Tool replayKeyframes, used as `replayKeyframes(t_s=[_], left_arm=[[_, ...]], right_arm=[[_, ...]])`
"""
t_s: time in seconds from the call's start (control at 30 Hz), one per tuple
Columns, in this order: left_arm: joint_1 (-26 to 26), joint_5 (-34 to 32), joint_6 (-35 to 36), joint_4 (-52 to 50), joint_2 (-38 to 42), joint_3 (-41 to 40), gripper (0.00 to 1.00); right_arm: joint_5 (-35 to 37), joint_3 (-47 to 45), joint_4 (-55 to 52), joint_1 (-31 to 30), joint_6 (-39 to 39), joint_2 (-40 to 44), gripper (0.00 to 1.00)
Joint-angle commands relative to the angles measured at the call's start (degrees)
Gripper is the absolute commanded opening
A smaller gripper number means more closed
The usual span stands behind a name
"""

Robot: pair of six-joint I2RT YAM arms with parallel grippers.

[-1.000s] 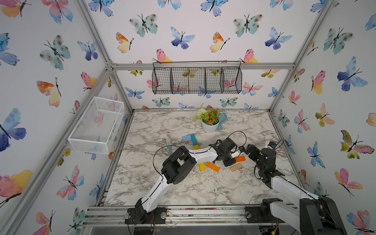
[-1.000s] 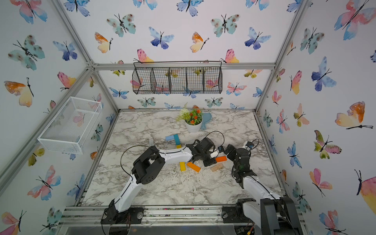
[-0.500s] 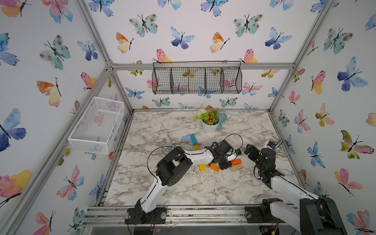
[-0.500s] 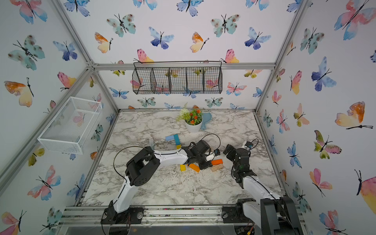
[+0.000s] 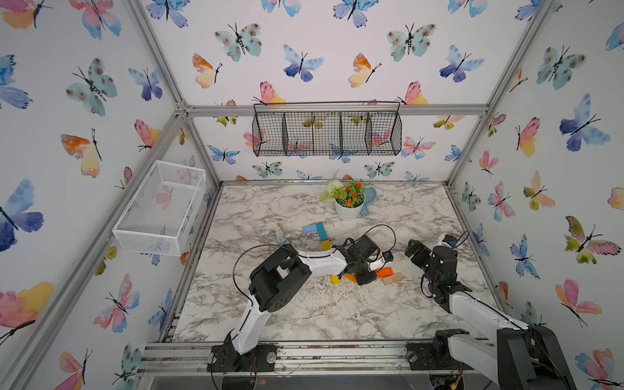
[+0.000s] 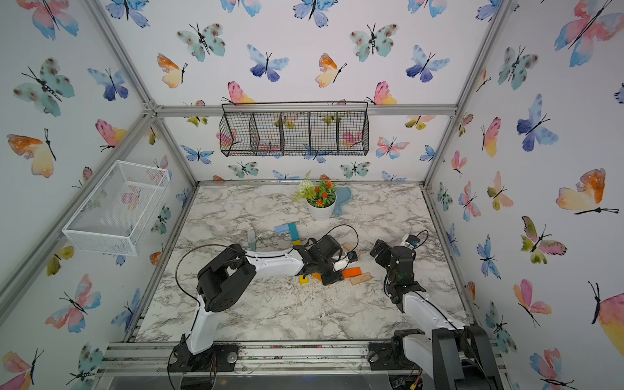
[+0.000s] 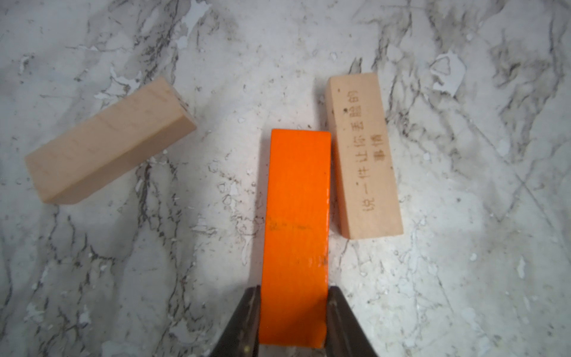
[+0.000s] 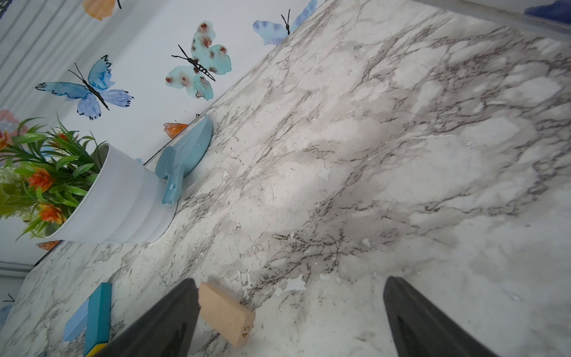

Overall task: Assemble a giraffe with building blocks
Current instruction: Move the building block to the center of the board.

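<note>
While I've got the left hand (image 7: 293, 290) clamped on the near end of the orange block (image 7: 296, 216), its long axis runs straight out from the grip. Glossy paint, square edges. Engraved wood block (image 7: 364, 154) is parallel, just beside it; bare wood block (image 7: 108, 142) skewed, apart. Giraffe (image 5: 322, 233) (lt-blue, teal, yellow bars) lies flat on the marble counter (image 5: 304, 304), twd back wall from that hand; left arm nearer. Right hand (image 8: 290, 279) spread wide, empty.

Light-blue bar (image 5: 309, 229): flat on table, butted against teal bar (image 5: 321, 231) in an L. Yellow bar (image 5: 326, 245): continuing the teal line.
Second yellow bar (image 5: 335, 279), second orange bar (image 5: 351, 277): side by side, partly hidden.
Orange bar (image 7: 295, 235): broad face up, one end pinched in left tool (image 7: 294, 290).
Engraved plain-wood bar (image 7: 363, 154): just beside it, nearly parallel.
Second plain-wood bar (image 7: 108, 145): apart, angled.
</note>
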State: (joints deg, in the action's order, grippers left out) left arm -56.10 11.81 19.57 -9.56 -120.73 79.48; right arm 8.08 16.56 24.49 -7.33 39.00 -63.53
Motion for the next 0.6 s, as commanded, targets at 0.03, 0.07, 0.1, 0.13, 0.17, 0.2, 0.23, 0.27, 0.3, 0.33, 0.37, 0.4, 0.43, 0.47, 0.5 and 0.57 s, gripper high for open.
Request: replayKeyframes(t_s=[0.03, 0.07, 0.1, 0.13, 0.17, 0.2, 0.23, 0.27, 0.3, 0.33, 0.37, 0.4, 0.43, 0.47, 0.5, 0.57], left_arm=[[0.51, -1.82, -0.53, -8.42, -0.71, -0.66, 0.23], [0.55, -1.95, -0.58, -8.7, -0.78, -0.49, 0.24], [0.54, -1.94, -0.61, -8.78, -0.77, -0.34, 0.25], [0.55, -1.97, -0.87, -9.01, -0.74, -0.17, 0.29], [0.55, -1.97, -1.41, -9.22, -0.74, 0.13, 0.35], [0.63, -1.97, -1.9, -9.33, -0.69, 0.25, 0.41], [0.63, -2.09, -2.38, -9.33, -0.65, 0.48, 0.49], [0.66, -2.3, -2.81, -9.22, -0.54, 0.67, 0.58], [0.72, -2.48, -3.21, -9.09, -0.3, 0.76, 0.63], [0.8, -2.74, -3.66, -8.91, -0.07, 0.92, 0.68], [0.8, -2.88, -4.21, -8.76, 0.18, 1.34, 0.73], [0.77, -2.89, -4.5, -8.72, 0.44, 1.65, 0.88], [0.73, -2.92, -4.92, -8.5, 0.81, 1.96, 0.99], [0.74, -3.06, -5.49, -8.23, 1.37, 2.31, 0.98], [0.83, -3.09, -5.8, -7.99, 1.92, 2.59, 0.98], [0.97, -4.72, -7.44, -6.8, 3.75, 3.07, 0.98]], right_arm=[[-0.44, -0.34, 0.73, -0.14, -0.16, -0.41, 0.98], [-0.43, -0.38, 0.67, -0.14, -0.16, -0.45, 0.98], [-0.45, -0.38, 0.65, -0.14, -0.16, -0.39, 0.98], [-0.43, -0.38, 0.65, -0.14, -0.16, -0.39, 0.98], [-0.43, -0.38, 0.65, -0.14, -0.16, -0.35, 0.98], [-0.43, -0.38, 0.65, -0.14, -0.16, -0.34, 0.98], [-0.35, -0.38, 0.7, -0.14, -0.16, -0.31, 0.99], [-0.34, -0.47, 0.65, -0.14, -0.16, -0.36, 0.98], [-0.34, -0.47, 0.7, -0.14, -0.16, -0.29, 0.98], [-0.42, -0.47, 0.65, -0.14, -0.16, -0.3, 0.99], [-0.43, -0.4, 0.75, -0.15, -0.16, -0.39, 0.98], [-0.43, -0.47, 0.73, -0.14, -0.16, -0.37, 0.98], [-0.51, -0.47, 0.82, -0.14, -0.24, -0.46, 0.99], [-0.43, -0.45, 0.87, -0.14, -0.24, -0.56, 0.99], [-0.43, -0.47, 0.91, -0.14, -0.32, -0.63, 0.98], [-0.6, -0.43, 1.08, -0.14, -0.66, -0.8, 0.98]])
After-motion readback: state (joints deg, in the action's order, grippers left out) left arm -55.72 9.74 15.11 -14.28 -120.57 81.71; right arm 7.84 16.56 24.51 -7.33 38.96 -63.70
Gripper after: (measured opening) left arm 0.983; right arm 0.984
